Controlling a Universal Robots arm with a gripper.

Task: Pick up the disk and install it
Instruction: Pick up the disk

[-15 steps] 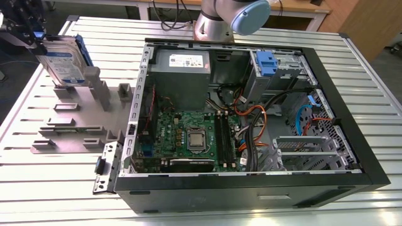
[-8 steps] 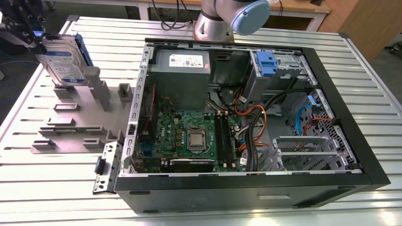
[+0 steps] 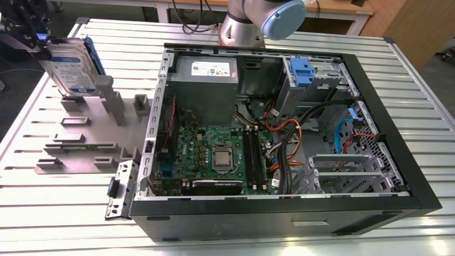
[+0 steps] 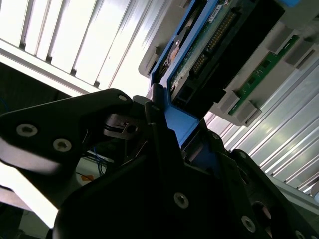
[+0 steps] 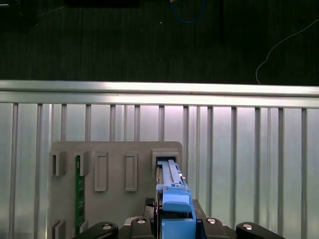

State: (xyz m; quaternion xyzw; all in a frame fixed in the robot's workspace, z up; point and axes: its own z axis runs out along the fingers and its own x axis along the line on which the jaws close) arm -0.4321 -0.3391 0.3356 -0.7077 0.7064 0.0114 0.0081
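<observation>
The disk (image 3: 71, 68) stands on edge at the exterior view's far left. Its blue-and-white label faces the camera, and its lower end sits between the posts of a grey fixture plate (image 3: 85, 140). My gripper (image 3: 42, 45) is at the disk's upper end, with its dark fingers on either side of the blue rail. In the second wrist view the gripper (image 4: 174, 124) is shut on the blue rail, and the disk's (image 4: 209, 45) green circuit side shows beyond it. In the first wrist view the disk (image 5: 172, 191) is edge-on and its far end is in a slot of the fixture plate (image 5: 114, 149).
An open black computer case (image 3: 398, 133) lies on the slatted metal table (image 3: 64, 213). Inside are a grey power supply box (image 3: 206, 80), a motherboard (image 3: 213, 154), cables and a drive bay with a blue latch (image 3: 301, 72). A green memory stick (image 5: 78, 189) stands in the fixture. The arm's base (image 3: 249, 21) is behind the case.
</observation>
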